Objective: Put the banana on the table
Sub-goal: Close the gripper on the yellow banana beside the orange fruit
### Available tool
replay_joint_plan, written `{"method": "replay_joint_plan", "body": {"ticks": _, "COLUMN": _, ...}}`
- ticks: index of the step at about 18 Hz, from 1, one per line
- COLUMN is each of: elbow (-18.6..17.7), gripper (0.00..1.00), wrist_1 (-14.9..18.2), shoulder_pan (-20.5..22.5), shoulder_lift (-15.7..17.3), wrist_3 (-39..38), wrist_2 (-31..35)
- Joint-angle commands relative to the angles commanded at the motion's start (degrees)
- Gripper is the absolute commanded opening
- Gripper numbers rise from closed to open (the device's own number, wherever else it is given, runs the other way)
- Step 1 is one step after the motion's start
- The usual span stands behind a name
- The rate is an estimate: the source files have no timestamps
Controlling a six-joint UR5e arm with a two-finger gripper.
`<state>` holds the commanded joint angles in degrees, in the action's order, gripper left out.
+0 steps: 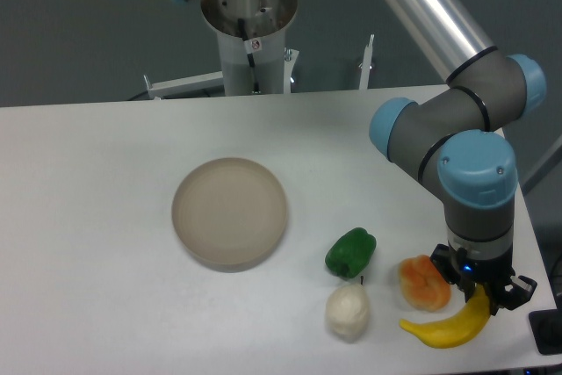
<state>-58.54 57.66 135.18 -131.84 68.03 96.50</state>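
The bright yellow curved banana (446, 328) is held in the air over the front right of the white table (88, 217), next to the lumpy orange fruit (424, 282). Its right end curves up between the fingers of my gripper (482, 294), which points straight down over it. The jaws stand close against that end and look shut on it. The wrist hides the contact itself. The banana's left tip and belly hang well above the tabletop.
A round beige plate (230, 212) sits mid-table. A green pepper (351, 251) and a white garlic-like toy (348, 313) lie left of the orange fruit. The table's front right edge (527, 359) runs close to the banana. The robot base (248, 32) stands at the back.
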Motion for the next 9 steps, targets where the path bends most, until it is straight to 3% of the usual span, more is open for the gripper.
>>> {"method": "replay_joint_plan", "body": {"ticks": 5, "elbow": -0.7, "gripper": 0.30, "wrist_1": 0.1, "shoulder_pan": 0.2, "shoulder_lift": 0.4, "wrist_3": -0.1, "wrist_2": -0.3}}
{"method": "replay_joint_plan", "body": {"ticks": 9, "elbow": -3.2, "gripper": 0.30, "wrist_1": 0.4, "shoulder_pan": 0.3, "shoulder_lift": 2.6, "wrist_3": 0.0, "wrist_2": -0.4}}
